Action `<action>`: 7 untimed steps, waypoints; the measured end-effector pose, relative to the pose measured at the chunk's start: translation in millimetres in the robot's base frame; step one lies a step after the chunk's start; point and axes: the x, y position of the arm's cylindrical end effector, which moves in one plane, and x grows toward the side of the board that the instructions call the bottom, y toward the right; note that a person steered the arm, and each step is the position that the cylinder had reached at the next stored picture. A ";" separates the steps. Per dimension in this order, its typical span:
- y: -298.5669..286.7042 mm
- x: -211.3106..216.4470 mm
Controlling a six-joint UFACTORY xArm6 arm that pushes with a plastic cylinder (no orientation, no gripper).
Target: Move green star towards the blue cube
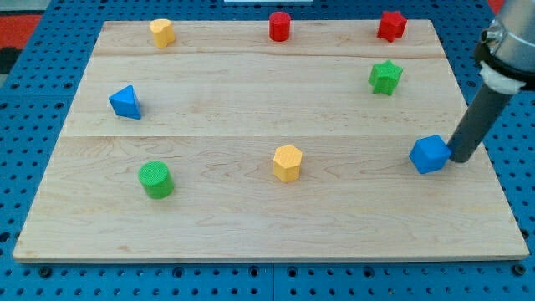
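Observation:
The green star (385, 77) lies on the wooden board at the view's upper right. The blue cube (430, 154) sits lower, near the board's right edge. My tip (462, 158) is right beside the blue cube on its right side, touching or nearly touching it. The rod rises from there toward the view's upper right. The green star is well above and slightly left of my tip.
A red star (390, 25), a red cylinder (279, 26) and a yellow block (162, 33) line the top edge. A blue triangular block (125, 102) is at left, a green cylinder (155, 180) at lower left, a yellow hexagonal block (287, 162) at lower middle.

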 end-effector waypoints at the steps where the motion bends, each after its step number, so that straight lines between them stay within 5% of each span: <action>1: -13.4 14.6; 4: -14.4 -20.9; 5: 55.8 -67.2; 7: 48.1 -179.8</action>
